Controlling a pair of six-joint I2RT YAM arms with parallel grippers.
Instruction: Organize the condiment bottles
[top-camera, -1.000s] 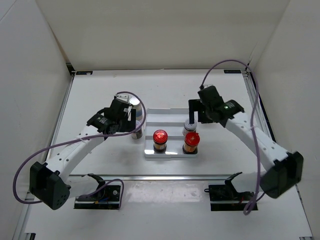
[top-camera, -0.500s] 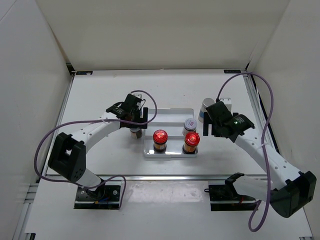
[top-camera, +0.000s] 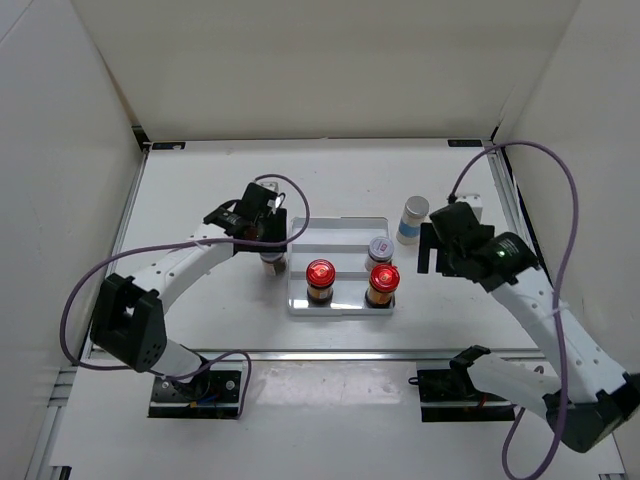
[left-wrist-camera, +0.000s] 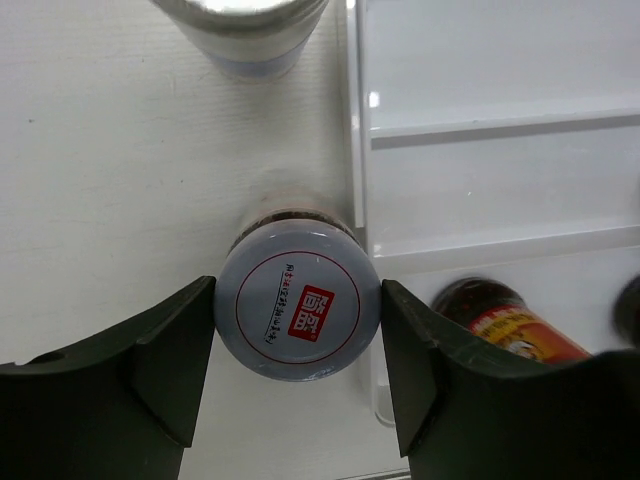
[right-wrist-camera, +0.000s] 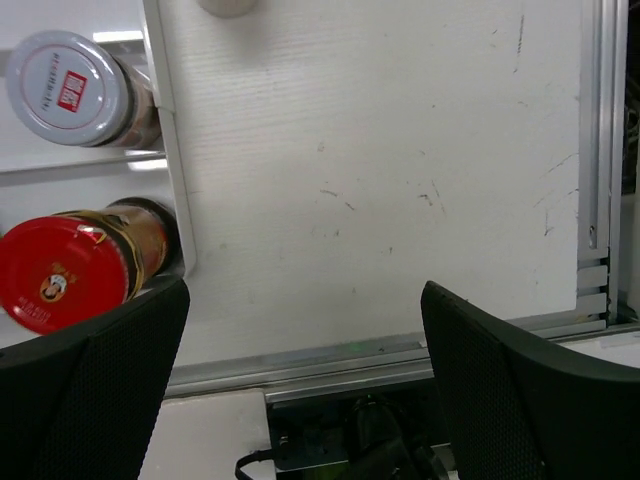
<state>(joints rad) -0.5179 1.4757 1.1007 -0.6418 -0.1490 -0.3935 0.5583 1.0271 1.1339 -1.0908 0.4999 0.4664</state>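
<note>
Now | silver-lidded jar (left-wrist-camera: 298, 315) centred in left hand (left-wrist-camera: 298, 300), pinched | right hand (right-wrist-camera: 305, 300) spread

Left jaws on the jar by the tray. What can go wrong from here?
1. The jar stands right beside the tray wall. The tray-side finger overlaps that rim and may drag the tray, tipping the red-cap bottle.
2. The left jaws seem to grip at lid height, so the jar may slip.
3. A tall bottle just beyond could get clipped.

Left fingers (left-wrist-camera: 170, 360) clamped (right fingers (right-wrist-camera: 100, 380) spread)
</note>
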